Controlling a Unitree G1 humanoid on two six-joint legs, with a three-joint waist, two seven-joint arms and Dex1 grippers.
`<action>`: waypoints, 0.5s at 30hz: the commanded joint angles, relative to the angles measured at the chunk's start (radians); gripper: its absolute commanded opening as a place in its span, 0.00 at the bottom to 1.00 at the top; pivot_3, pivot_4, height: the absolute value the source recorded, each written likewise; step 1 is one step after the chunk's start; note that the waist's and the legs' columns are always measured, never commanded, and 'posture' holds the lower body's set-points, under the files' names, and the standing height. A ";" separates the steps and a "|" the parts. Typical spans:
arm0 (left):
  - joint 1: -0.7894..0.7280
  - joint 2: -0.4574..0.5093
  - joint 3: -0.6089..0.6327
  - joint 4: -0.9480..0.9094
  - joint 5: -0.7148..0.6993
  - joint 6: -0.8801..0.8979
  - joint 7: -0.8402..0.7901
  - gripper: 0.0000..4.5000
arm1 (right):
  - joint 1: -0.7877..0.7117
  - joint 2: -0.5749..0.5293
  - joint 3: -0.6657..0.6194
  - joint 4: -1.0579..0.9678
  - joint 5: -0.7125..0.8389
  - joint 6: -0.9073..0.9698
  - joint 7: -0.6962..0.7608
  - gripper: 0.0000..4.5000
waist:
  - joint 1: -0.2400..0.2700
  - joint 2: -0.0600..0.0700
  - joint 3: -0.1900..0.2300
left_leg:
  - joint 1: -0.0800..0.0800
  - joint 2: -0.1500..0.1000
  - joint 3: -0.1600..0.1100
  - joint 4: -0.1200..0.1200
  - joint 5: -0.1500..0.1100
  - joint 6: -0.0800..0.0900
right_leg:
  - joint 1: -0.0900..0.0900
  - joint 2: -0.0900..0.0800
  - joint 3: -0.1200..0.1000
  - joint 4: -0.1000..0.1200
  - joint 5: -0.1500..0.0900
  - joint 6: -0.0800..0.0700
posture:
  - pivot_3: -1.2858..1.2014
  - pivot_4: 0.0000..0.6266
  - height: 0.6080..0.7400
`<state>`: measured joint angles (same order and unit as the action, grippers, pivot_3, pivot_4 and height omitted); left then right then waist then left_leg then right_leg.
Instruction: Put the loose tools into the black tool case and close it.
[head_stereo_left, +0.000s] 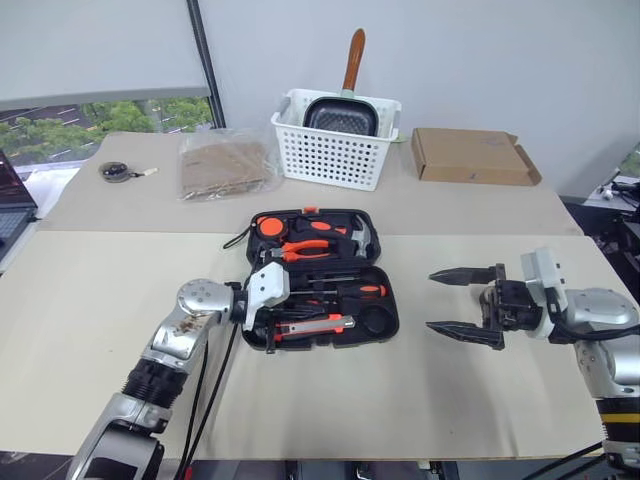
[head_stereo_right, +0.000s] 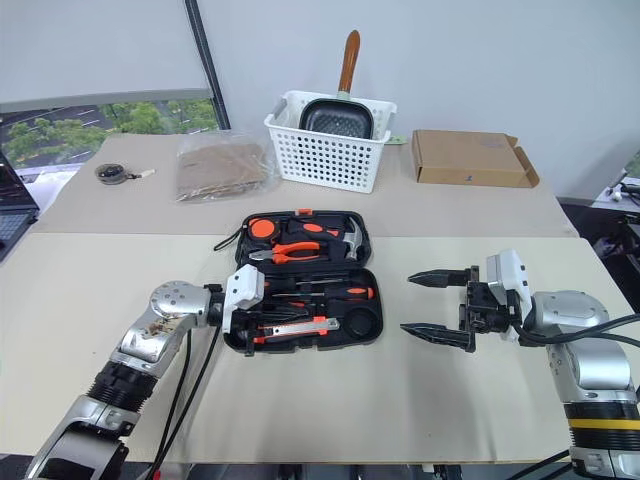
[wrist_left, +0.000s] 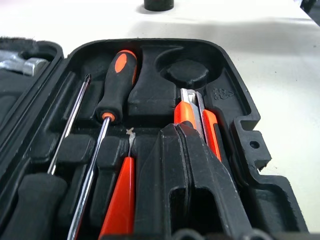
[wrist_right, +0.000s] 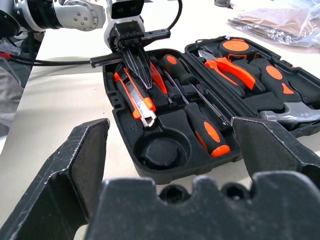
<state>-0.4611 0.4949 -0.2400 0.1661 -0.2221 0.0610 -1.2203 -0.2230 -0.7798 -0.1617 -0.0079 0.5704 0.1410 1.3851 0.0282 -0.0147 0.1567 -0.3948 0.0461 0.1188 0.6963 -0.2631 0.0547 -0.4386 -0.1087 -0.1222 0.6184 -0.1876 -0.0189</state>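
The black tool case (head_stereo_left: 392, 312) lies open in the middle of the table. In its near half lie a long red-and-black utility knife (wrist_right: 136, 100), two orange-and-black-handled screwdrivers (wrist_right: 207, 127) and a small red screwdriver (wrist_left: 120, 200). My left gripper (wrist_right: 145, 81) is shut and points down into this half, between the knife and the red screwdriver; nothing shows between its fingers (wrist_left: 192, 175). To the right of the case, above the table, my right gripper (head_stereo_left: 435, 300) stands wide open and empty, pointing at the case.
The case's far half holds orange-handled pliers (head_stereo_left: 310, 248) and a hammer (head_stereo_left: 360, 237). Behind stand a white basket (head_stereo_left: 335, 155) with a pan, a cardboard box (head_stereo_left: 470, 155) and a plastic bag (head_stereo_left: 222, 165). A small dark round thing (head_stereo_left: 117, 172) lies far left.
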 joint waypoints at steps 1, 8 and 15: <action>-0.015 -0.013 -0.035 0.046 0.062 -0.070 0.011 0.01 | -0.014 -0.006 -0.008 -0.034 0.009 0.010 -0.008 1.00 | 0.002 0.000 0.000 | 0.000 0.000 0.000 0.000 0.000 0.000 | 0.000 0.000 0.000 0.000 0.000 0.000 | 0.52 0.24 0.70; -0.059 -0.058 -0.009 0.138 0.087 -0.191 0.063 0.01 | -0.008 -0.014 -0.015 -0.038 0.013 0.011 -0.009 1.00 | 0.013 0.004 -0.002 | 0.002 0.000 0.000 0.001 0.000 0.000 | 0.002 -0.001 0.000 0.000 0.001 0.001 | 0.52 0.24 0.70; -0.077 -0.058 0.059 0.046 -0.010 -0.118 0.040 0.01 | -0.005 -0.010 -0.017 -0.028 0.009 0.002 -0.008 1.00 | 0.009 0.004 -0.002 | -0.001 0.000 0.000 0.002 0.001 0.001 | 0.000 -0.001 0.000 0.001 0.001 0.002 | 0.52 0.24 0.70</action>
<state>-0.5117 0.4318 -0.2135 0.2809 -0.1722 -0.0789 -1.1676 -0.2229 -0.7800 -0.1618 -0.0128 0.5706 0.1436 1.3744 0.0372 -0.0110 0.1544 -0.3962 0.0459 0.1186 0.6983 -0.2625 0.0563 -0.4393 -0.1097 -0.1224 0.6190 -0.1862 -0.0168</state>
